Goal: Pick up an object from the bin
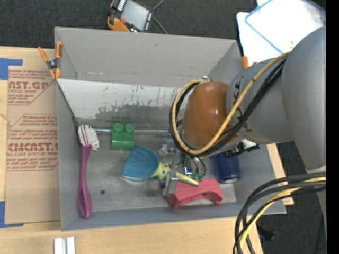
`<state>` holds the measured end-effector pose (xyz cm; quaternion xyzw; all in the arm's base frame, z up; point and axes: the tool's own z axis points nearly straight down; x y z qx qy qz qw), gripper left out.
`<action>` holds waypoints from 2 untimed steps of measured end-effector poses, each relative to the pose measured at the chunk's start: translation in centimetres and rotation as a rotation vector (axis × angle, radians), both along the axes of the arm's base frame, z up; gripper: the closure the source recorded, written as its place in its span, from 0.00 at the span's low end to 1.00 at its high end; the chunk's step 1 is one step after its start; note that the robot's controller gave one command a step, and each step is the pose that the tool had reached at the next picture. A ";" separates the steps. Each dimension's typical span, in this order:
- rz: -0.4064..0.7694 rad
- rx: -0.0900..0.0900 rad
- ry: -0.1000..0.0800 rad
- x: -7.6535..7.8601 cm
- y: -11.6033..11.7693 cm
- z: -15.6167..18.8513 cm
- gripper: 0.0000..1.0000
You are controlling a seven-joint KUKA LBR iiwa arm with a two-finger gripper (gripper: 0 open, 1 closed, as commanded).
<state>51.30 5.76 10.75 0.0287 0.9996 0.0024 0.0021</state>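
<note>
A red plastic piece (pixel 195 193), bent like a little bridge, lies flat on the floor of the grey bin (pixel 114 193), close to the front wall, partly under the gripper (pixel 177 178). Just left of it, a light blue plastic scoop (pixel 139 164) with a yellow end lies on its side.

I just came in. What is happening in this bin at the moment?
A robot arm reaches into the grey bin from the right. Its tool is down near the bin's front, among a blue cup, a small yellow piece and a red curved piece. Whether it grips any of them cannot be seen. A green block and a pink brush lie apart to the left.
</note>
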 end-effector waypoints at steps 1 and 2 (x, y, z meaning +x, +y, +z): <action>-0.042 0.003 -0.016 -2.7 -0.7 -3.1 1.00; -0.042 0.003 -0.016 -2.7 -0.7 -3.1 1.00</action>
